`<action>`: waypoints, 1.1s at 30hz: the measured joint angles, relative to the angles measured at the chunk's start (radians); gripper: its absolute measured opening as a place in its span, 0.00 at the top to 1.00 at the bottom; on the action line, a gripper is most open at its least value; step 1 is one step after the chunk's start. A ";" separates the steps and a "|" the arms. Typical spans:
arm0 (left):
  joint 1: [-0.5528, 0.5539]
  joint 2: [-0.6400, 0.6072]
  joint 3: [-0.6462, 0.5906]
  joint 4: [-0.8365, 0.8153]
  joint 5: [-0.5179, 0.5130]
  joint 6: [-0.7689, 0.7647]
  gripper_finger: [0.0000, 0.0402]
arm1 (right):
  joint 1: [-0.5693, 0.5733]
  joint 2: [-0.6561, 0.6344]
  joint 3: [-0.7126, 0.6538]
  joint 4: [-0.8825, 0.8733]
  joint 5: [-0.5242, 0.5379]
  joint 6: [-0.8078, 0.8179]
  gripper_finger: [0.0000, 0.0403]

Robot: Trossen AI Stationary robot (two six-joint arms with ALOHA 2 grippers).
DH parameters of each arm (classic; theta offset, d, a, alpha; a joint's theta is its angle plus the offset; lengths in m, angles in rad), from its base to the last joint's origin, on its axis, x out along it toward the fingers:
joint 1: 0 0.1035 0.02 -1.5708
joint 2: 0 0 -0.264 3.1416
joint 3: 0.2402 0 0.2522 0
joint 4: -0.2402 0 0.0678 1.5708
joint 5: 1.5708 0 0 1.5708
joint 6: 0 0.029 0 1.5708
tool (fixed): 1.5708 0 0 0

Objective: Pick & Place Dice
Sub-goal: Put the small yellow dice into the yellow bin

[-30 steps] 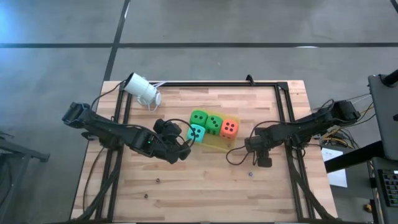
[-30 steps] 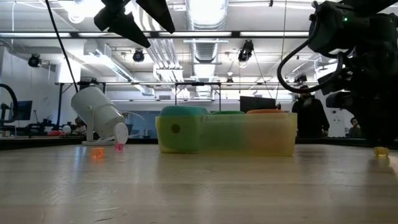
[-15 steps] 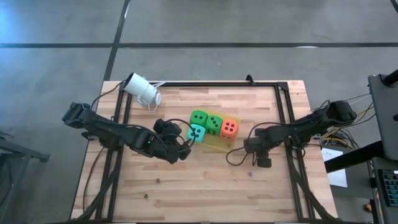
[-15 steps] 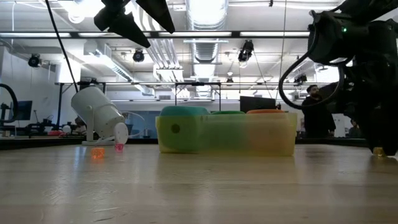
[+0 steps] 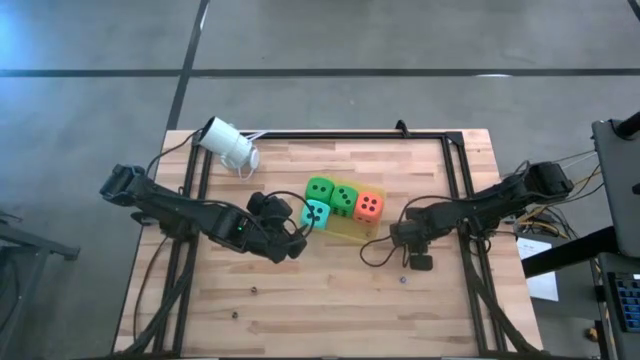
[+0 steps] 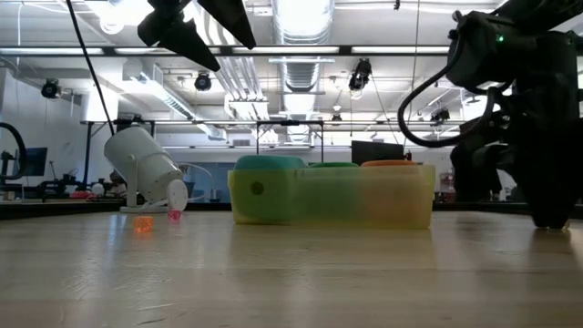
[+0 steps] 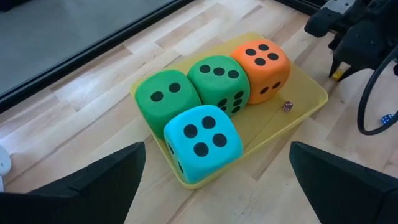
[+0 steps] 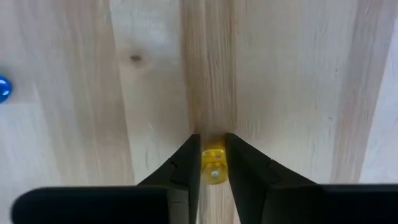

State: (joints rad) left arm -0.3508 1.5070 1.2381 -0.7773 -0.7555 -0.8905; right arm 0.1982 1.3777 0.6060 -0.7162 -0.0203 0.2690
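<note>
Four soft dice sit close together in a shallow yellow tray [image 5: 352, 232]: two green [image 7: 166, 98] [image 7: 219, 79], one teal [image 7: 202, 140], one orange-red [image 7: 264, 64]. A tiny red die [image 7: 286, 106] lies on the tray floor. My left gripper [image 5: 298, 235] hovers open just left of the teal die, touching nothing. My right gripper [image 5: 416, 262] points down at the table right of the tray, shut on a tiny yellow die [image 8: 214, 165]. My right gripper pinches the tiny yellow die's two opposite sides [image 8: 205, 163] between its fingertips [image 8: 191, 152]. The fingers come from above, pointing down. The die rests on the wooden table top.
A white cylinder-shaped camera [image 5: 228, 146] lies at the far left corner. Tiny dice are scattered on the boards: blue [image 8: 3, 88], orange [image 6: 143, 224], pink [image 6: 174, 216], others near the front [image 5: 255, 291] [image 5: 236, 314]. A black frame [image 5: 455, 160] borders the table.
My right gripper has moved down and slightly toward the table's left, onto the tiny yellow die. That die showed beside the gripper in the low view a second ago and is now hidden behind it. The left arm and the tray have kept still.
</note>
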 joint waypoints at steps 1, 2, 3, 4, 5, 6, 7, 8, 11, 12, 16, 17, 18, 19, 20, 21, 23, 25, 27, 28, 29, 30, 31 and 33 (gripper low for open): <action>0.000 0.000 0.000 0.000 0.000 0.000 0.00 | 0.000 -0.001 0.000 -0.001 -0.002 0.006 0.86; 0.000 0.000 0.000 0.000 0.000 0.000 0.00 | 0.000 -0.001 0.000 -0.001 -0.002 0.010 0.87; 0.000 0.000 0.000 0.000 0.000 0.000 0.00 | 0.000 -0.001 0.000 0.000 -0.002 0.012 0.88; 0.000 0.000 0.000 0.000 0.000 0.000 0.00 | 0.000 -0.002 0.000 0.000 -0.003 0.012 0.89; 0.000 0.000 0.000 0.000 0.000 0.000 0.00 | 0.000 -0.002 -0.001 0.000 -0.003 0.012 0.90; 0.000 0.000 0.000 0.000 0.000 0.000 0.00 | 0.000 -0.001 -0.002 -0.002 -0.002 0.012 0.90; 0.000 0.000 0.000 0.000 0.000 0.000 0.00 | 0.000 -0.001 -0.002 0.000 -0.003 0.012 0.90; 0.000 0.000 0.000 0.000 0.000 0.000 0.00 | 0.000 -0.001 -0.002 -0.002 -0.003 0.012 0.90; 0.000 0.000 0.000 0.000 0.000 0.000 0.00 | 0.000 -0.001 -0.002 -0.002 -0.003 0.012 0.89; 0.000 0.000 0.000 0.000 0.000 0.000 0.00 | 0.000 -0.001 -0.002 -0.002 -0.003 0.012 0.89; 0.000 0.000 0.000 0.000 0.000 0.000 0.00 | 0.000 -0.001 -0.002 -0.001 -0.006 0.009 0.87; 0.000 0.000 0.000 0.000 0.000 0.000 0.00 | 0.000 -0.001 -0.002 -0.001 -0.006 0.008 0.87; 0.000 0.000 0.000 0.000 0.000 0.000 0.00 | 0.000 -0.001 -0.002 0.000 -0.006 0.006 0.86; 0.000 0.000 0.000 0.000 0.000 0.000 0.00 | 0.000 -0.001 -0.002 0.001 -0.006 0.003 0.85; 0.000 0.000 0.000 0.000 0.000 0.000 0.00 | 0.000 -0.001 -0.002 0.002 -0.007 -0.001 0.84; 0.000 0.000 0.000 0.000 0.000 0.000 0.00 | 0.000 -0.001 -0.002 0.003 -0.008 -0.003 0.82; 0.000 0.000 0.000 0.000 0.000 0.000 0.00 | 0.000 -0.001 -0.002 0.010 -0.009 -0.002 0.78; 0.000 0.000 0.000 0.000 0.000 0.000 0.00 | 0.000 -0.001 -0.002 0.026 -0.008 -0.002 0.74; -0.001 0.000 0.000 0.000 0.000 0.000 0.00 | 0.000 -0.001 -0.002 0.045 -0.004 -0.005 0.69; -0.001 0.000 0.000 0.000 0.000 0.000 0.00 | 0.000 -0.001 -0.002 0.051 -0.003 -0.006 0.67; -0.001 0.000 0.000 0.000 0.000 0.000 0.00 | 0.000 -0.001 -0.002 0.054 -0.003 -0.003 0.65; -0.001 0.000 0.000 0.000 0.000 0.000 0.00 | 0.000 -0.001 0.000 0.047 -0.003 0.015 0.63; -0.001 0.000 0.000 0.000 0.000 0.000 0.00 | 0.000 -0.001 0.005 0.033 -0.003 0.038 0.62; -0.001 0.000 0.000 0.000 0.000 0.000 0.00 | 0.000 -0.008 0.014 0.003 -0.006 0.089 0.59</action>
State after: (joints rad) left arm -0.3515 1.5070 1.2381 -0.7776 -0.7551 -0.8902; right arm 0.1978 1.3697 0.6197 -0.7128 -0.0261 0.3584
